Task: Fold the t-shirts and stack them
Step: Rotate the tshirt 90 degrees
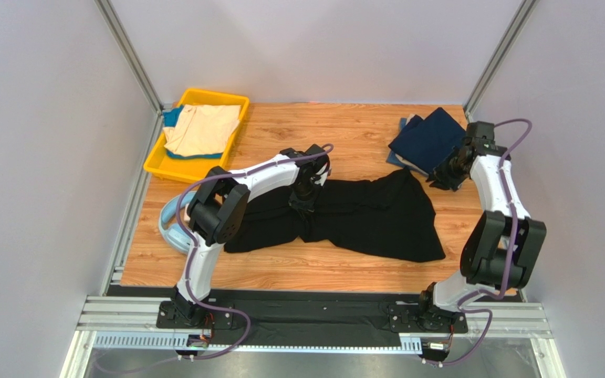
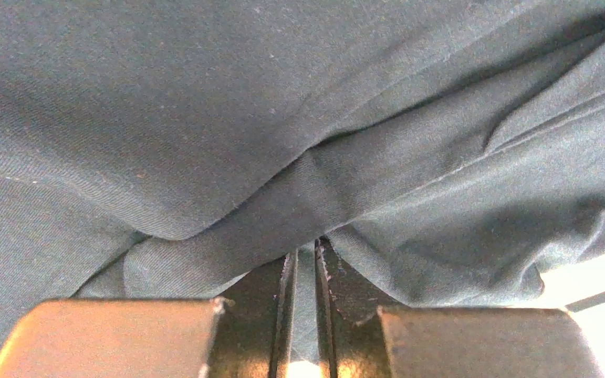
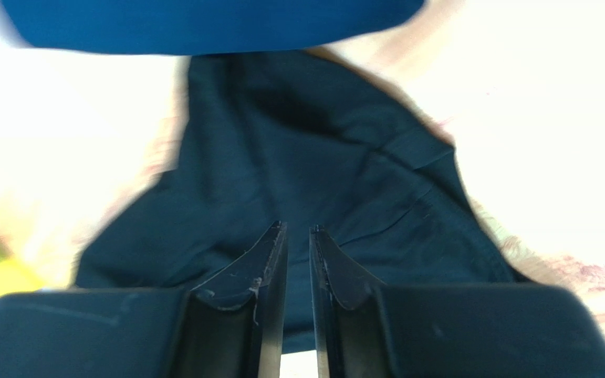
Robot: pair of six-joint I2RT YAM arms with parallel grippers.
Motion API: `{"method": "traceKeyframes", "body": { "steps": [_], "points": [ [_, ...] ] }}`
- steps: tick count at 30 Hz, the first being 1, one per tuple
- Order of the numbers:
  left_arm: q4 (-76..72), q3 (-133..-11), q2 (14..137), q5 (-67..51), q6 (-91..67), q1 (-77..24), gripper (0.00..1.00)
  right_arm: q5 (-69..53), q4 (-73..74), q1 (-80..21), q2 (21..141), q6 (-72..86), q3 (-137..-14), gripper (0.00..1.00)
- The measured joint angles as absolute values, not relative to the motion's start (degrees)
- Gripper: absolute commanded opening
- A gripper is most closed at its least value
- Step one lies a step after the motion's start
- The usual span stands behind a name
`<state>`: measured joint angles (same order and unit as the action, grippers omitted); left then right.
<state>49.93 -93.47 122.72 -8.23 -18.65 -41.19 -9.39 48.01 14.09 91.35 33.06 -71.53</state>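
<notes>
while the left gripper (image 2: 304, 250) and right gripper (image 3: 298, 230) stand barely parted, the black t-shirt (image 1: 377, 216) lies lengthwise left to right.

The wooden table (image 1: 361, 130) carries 4 things. A large black t-shirt (image 1: 377, 216) lies spread and rumpled across its middle, reaching from left of centre almost to the right edge. In the far right corner sits a folded pile of navy t-shirts (image 1: 428, 138), just beside the black one's far right end; whether the 2 touch cannot be told. A yellow tray (image 1: 179, 170) stands in the far left corner, set at a slant to the table's edges. Light-blue headphones (image 1: 165, 224) lie at the left edge, near the tray, only partly in view.
</notes>
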Motion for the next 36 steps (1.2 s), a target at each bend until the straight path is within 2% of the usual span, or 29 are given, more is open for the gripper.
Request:
{"method": "traceKeyframes", "body": {
  "steps": [3,6,11,14,18,24,26,27,29,36],
  "points": [
    [50.2,-93.5,122.5,-8.5,-18.0,-41.3,0.21,-10.5,48.9,14.1,86.7,32.8,-73.7,0.25],
    [50.7,-92.9,120.7,-8.0,-17.4,-41.3,0.25,-11.7,49.3,13.5,84.0,32.5,-74.0,0.25],
    [52.0,-91.6,111.9,-6.3,-17.2,-41.0,0.26,-11.6,48.8,9.5,86.1,31.6,-70.5,0.25],
    [51.8,-90.5,106.0,-5.3,-17.2,-40.4,0.24,-11.0,48.8,6.9,89.7,31.2,-67.9,0.24],
    [50.7,-85.5,101.2,-2.7,-17.2,-39.7,0.15,-9.6,48.8,4.4,95.1,30.5,-65.9,0.24],
    [48.1,-71.9,104.3,-1.5,-18.2,-39.2,0.12,-7.8,48.3,3.0,99.1,29.9,-65.5,0.24],
    [47.5,-68.8,105.8,-1.4,-19.1,-39.2,0.08,-7.2,48.1,2.7,100.0,29.7,-65.4,0.24],
    [47.9,-68.5,106.2,-1.6,-19.5,-39.2,0.0,-6.9,47.8,2.4,100.3,29.6,-65.3,0.19],
    [47.7,-68.4,106.2,-1.7,-20.5,-39.2,0.0,-6.3,47.7,2.0,101.0,29.4,-65.2,0.02],
    [45.9,-66.4,104.7,-2.3,-23.5,-39.2,0.0,-5.8,48.2,1.6,104.5,28.9,-66.2,0.0]
  ]
}}
